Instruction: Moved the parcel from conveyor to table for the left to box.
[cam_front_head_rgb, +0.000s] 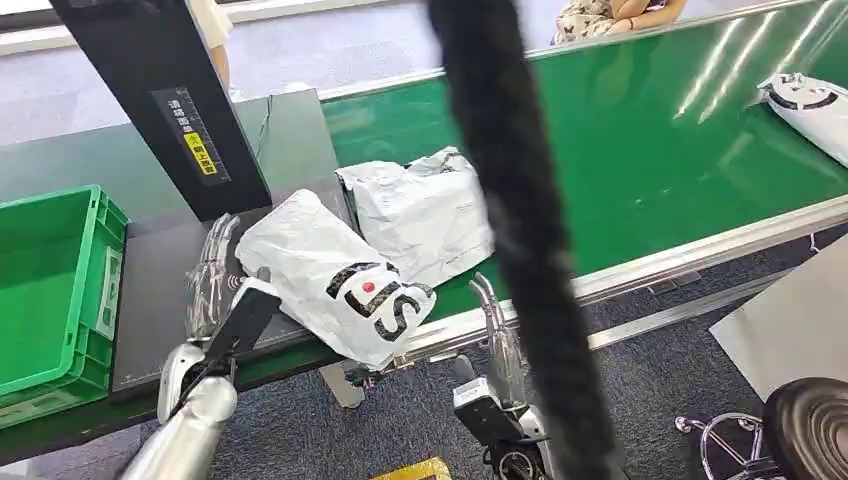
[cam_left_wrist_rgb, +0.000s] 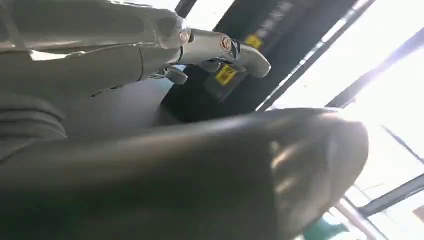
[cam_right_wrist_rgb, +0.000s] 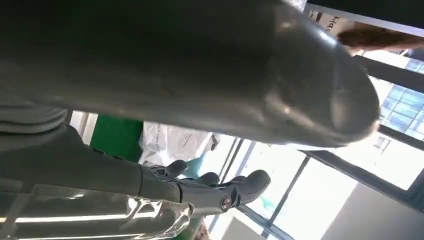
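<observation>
A white plastic parcel (cam_front_head_rgb: 330, 275) with a black logo lies on the dark table (cam_front_head_rgb: 160, 300), its near end hanging over the front edge. My left hand (cam_front_head_rgb: 212, 280) stands just to its left with the fingers (cam_left_wrist_rgb: 220, 50) straight and apart, holding nothing; I cannot tell whether it touches the bag. My right hand (cam_front_head_rgb: 497, 330) is below the conveyor's metal rail, in front of the parcel's right side, fingers (cam_right_wrist_rgb: 220, 187) stretched upward and empty. A second, crumpled white parcel (cam_front_head_rgb: 425, 210) (cam_right_wrist_rgb: 172, 142) lies on the green conveyor (cam_front_head_rgb: 640, 150) right behind the first.
A green crate (cam_front_head_rgb: 50, 290) sits at the table's left end. A black post (cam_front_head_rgb: 160, 100) with a yellow label rises behind the table. A third parcel (cam_front_head_rgb: 805, 110) lies far right on the belt. A thick black cable (cam_front_head_rgb: 520, 230) hangs before the camera. People (cam_front_head_rgb: 610, 15) stand behind the conveyor.
</observation>
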